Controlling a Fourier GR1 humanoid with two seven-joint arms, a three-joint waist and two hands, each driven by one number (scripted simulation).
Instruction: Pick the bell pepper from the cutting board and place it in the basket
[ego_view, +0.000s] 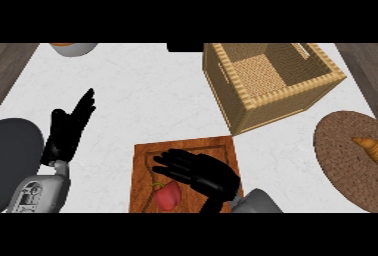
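Note:
A red bell pepper (167, 196) with a green stem lies on the wooden cutting board (148, 155) at the lower middle. My right hand (198, 173) hovers over the board just right of and above the pepper, fingers spread and pointing left, not closed round it. The wicker basket (244, 107) stands at the upper right, beyond the board's far right corner; nothing shows inside it. My left hand (69, 131) rests at the left with fingers straight, pointing up.
A round brown woven mat (338, 155) at the right edge carries an orange item (367, 146). A grey bowl (72, 48) with something orange sits at the top left. Dark counter edges run along both sides.

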